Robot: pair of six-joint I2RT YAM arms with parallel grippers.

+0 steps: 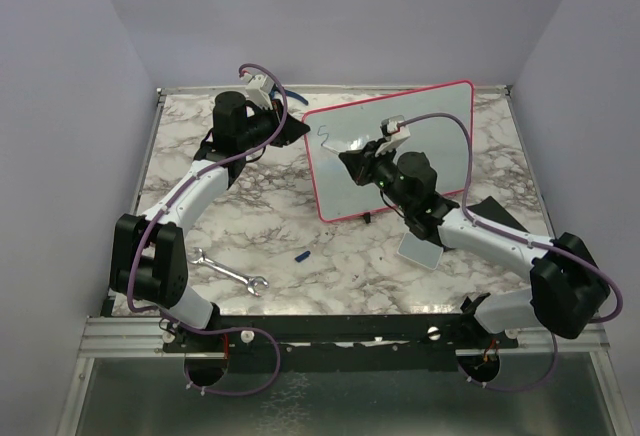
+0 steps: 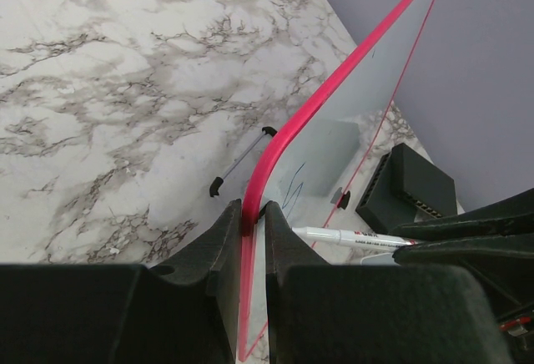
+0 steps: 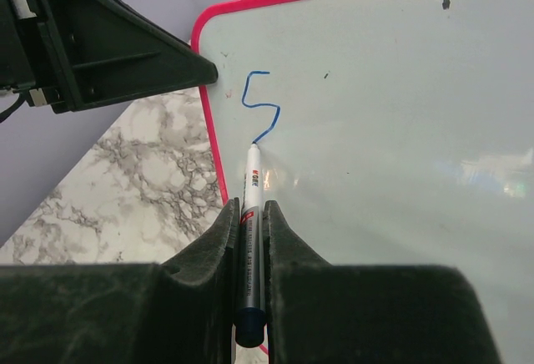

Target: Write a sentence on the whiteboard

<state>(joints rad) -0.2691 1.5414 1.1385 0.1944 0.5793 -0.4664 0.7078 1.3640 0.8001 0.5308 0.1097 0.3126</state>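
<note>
My left claw (image 2: 250,211) clamps the whiteboard (image 2: 350,101) by its edge to steady it upright. My right claw (image 3: 250,209) grips the marker (image 3: 253,164), tip touching the board just ahead, where the sentence (image 3: 260,105) has only its first blue letter.

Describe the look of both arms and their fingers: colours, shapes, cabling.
Both the left arm and right arm have slim white links between bulky black joint housings. A thin purple cable loops loosely along each arm down to its base. The fingers are matte black, thick at the root and tapering to blunt wedge tips. No sleeves or readable markings show.
</note>
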